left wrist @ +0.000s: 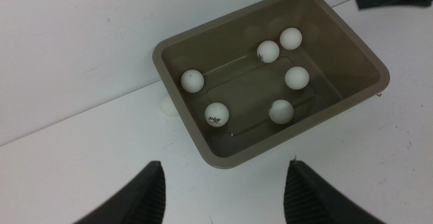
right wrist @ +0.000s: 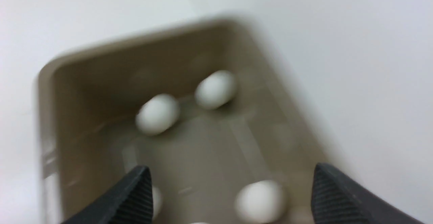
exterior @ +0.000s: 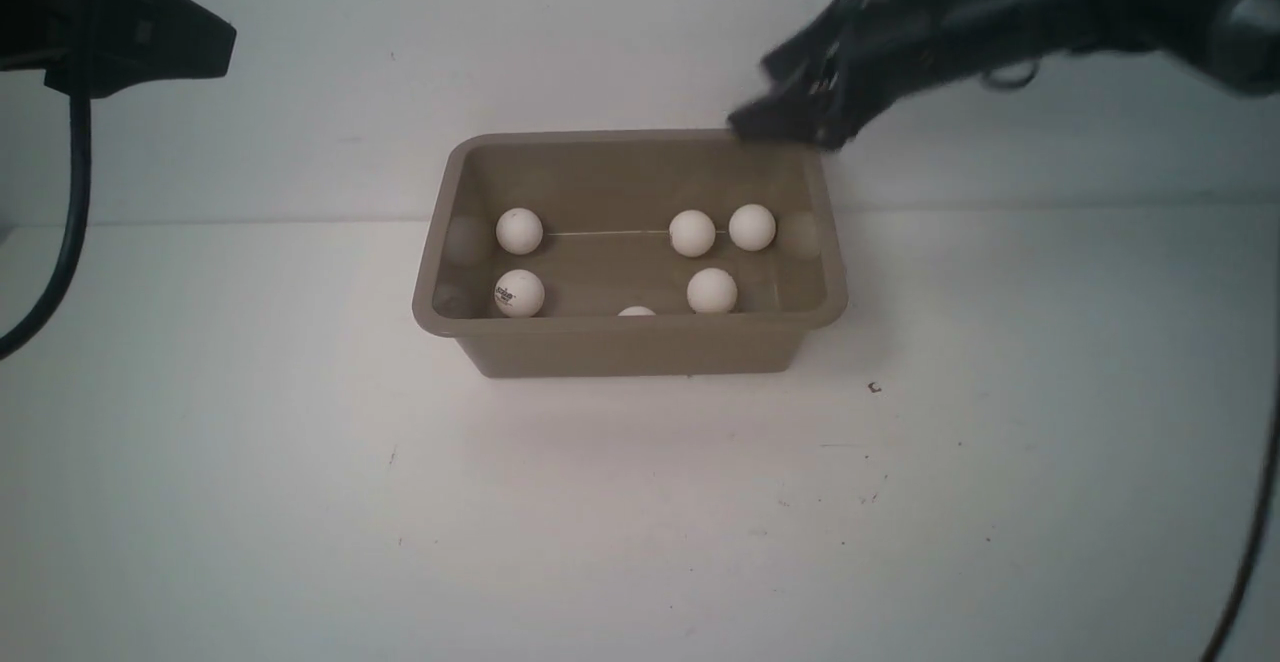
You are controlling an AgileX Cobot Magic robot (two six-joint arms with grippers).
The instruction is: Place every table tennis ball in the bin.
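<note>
On the table [exterior: 640,542], bin [exterior: 630,350] lies under right hand [exterior: 788,120].

Blurred. Right gripper [right wrist: 230,168] over bin [right wrist: 135,43], ribbed dark fingers [right wrist: 135,197] spread wide. White balls [right wrist: 157,114] on bin floor: two close together by one end wall, one under gap between fingers, another half hidden behind finger. White table [right wrist: 355,65] around.

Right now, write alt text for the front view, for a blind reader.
A brown-grey bin on a white table holds six white table tennis balls. The blurred right hand hovers above its far right corner.
</note>
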